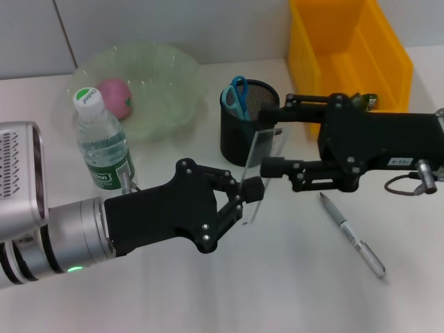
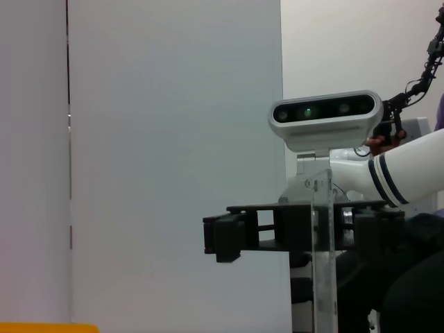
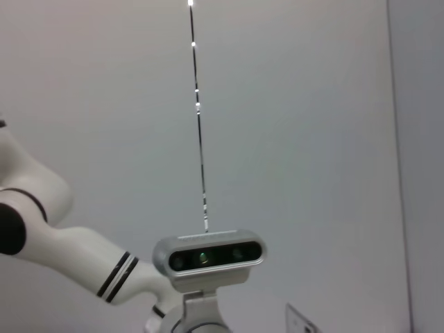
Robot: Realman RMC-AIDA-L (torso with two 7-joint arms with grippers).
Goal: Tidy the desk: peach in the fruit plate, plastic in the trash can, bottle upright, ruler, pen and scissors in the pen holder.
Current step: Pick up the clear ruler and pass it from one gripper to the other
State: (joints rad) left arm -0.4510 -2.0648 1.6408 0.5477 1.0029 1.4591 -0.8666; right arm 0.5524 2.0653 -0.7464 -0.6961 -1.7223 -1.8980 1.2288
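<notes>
My left gripper (image 1: 251, 191) is shut on the lower part of a clear ruler (image 1: 262, 149), held nearly upright above the table just in front of the black mesh pen holder (image 1: 239, 135). My right gripper (image 1: 272, 141) is open, one finger on each side of the ruler's upper part. The left wrist view shows the ruler (image 2: 322, 263) standing between those fingers (image 2: 222, 237). Blue-handled scissors (image 1: 237, 97) stand in the holder. A silver pen (image 1: 351, 234) lies on the table to the right. The peach (image 1: 115, 97) sits in the green plate (image 1: 166, 76). The bottle (image 1: 100, 142) stands upright.
The yellow trash can (image 1: 347, 48) stands at the back right, behind my right arm; its rim (image 2: 41, 327) shows in the left wrist view. A cable loops beside the right arm (image 1: 402, 186). The bottle stands close to my left arm.
</notes>
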